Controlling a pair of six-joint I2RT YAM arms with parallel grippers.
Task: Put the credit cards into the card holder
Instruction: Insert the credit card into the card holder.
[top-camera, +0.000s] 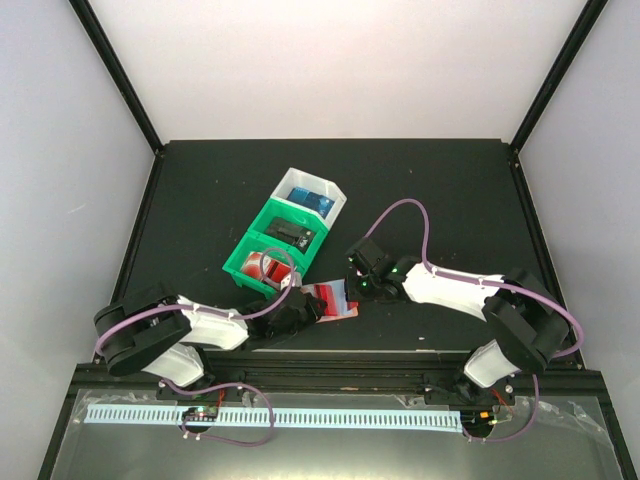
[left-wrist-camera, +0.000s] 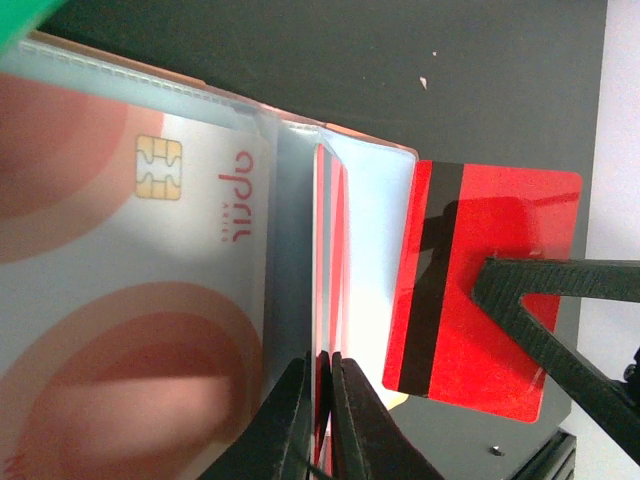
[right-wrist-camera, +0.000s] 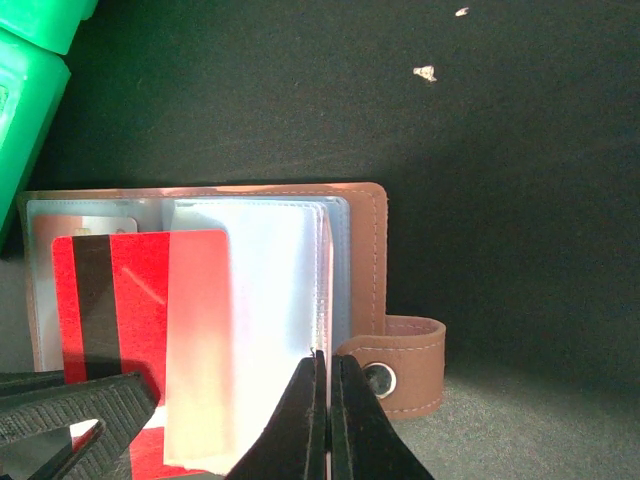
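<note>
The holder (right-wrist-camera: 372, 240) is lying open on the worktop (right-wrist-camera: 500, 150), just beside the green bin (right-wrist-camera: 25, 100). The red card (left-wrist-camera: 500, 250) is sitting partly under its clear sleeves (right-wrist-camera: 270, 300), long axis and stripe running parallel to the spine. Left fingers (left-wrist-camera: 285, 430) and right fingers (right-wrist-camera: 300, 420) are each pinching a sleeve edge. Being light, stiff and slick, the card is probably best pushed by its exposed edge.

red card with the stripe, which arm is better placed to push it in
Left, likely: both grippers pinch wallet pages, but the left gripper sits at the red card's lower end in the right wrist view; the right gripper is by the snap tab.
</note>
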